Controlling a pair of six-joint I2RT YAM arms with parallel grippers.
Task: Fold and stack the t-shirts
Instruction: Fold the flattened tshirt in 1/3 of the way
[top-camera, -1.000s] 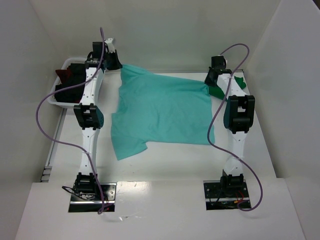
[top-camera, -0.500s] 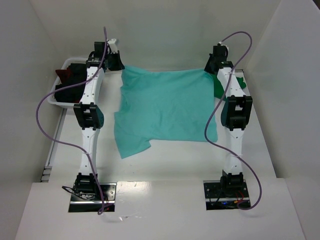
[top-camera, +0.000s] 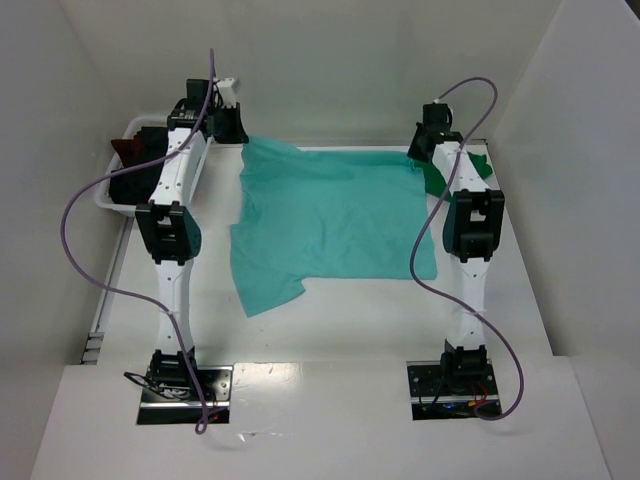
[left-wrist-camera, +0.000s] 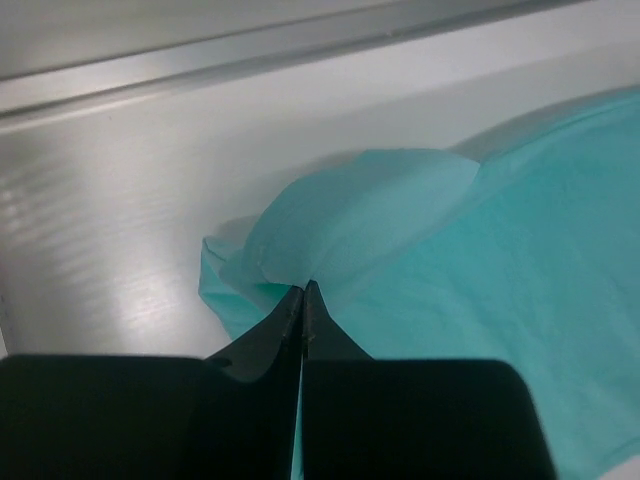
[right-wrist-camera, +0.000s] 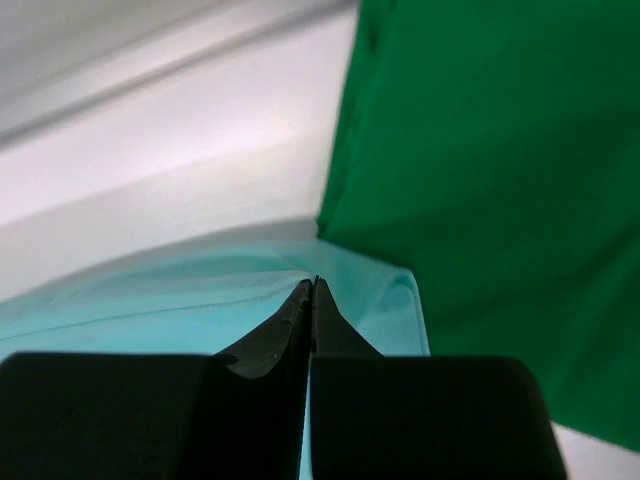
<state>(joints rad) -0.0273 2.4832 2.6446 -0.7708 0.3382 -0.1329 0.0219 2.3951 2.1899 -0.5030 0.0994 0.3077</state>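
Observation:
A light teal t-shirt (top-camera: 330, 220) lies spread across the middle of the table, one sleeve hanging toward the near left. My left gripper (top-camera: 243, 142) is shut on its far left corner, and my right gripper (top-camera: 415, 156) is shut on its far right corner. In the left wrist view the closed gripper (left-wrist-camera: 303, 288) pinches a bunched fold of the teal t-shirt (left-wrist-camera: 480, 280). In the right wrist view the gripper (right-wrist-camera: 315, 282) clamps the teal t-shirt's edge (right-wrist-camera: 150, 300) beside a darker green t-shirt (right-wrist-camera: 500, 180). The green t-shirt (top-camera: 482, 166) lies at the far right, partly behind the right arm.
A white basket (top-camera: 106, 196) stands at the far left, holding a black shirt (top-camera: 140, 172) and a dark red one (top-camera: 125, 148). White walls close in the table at the back and on both sides. Purple cables loop off both arms.
The right gripper has drawn the teal shirt's far right corner slightly toward the back wall. The left gripper moved furthest, and the far edge now runs straighter between the two grips.

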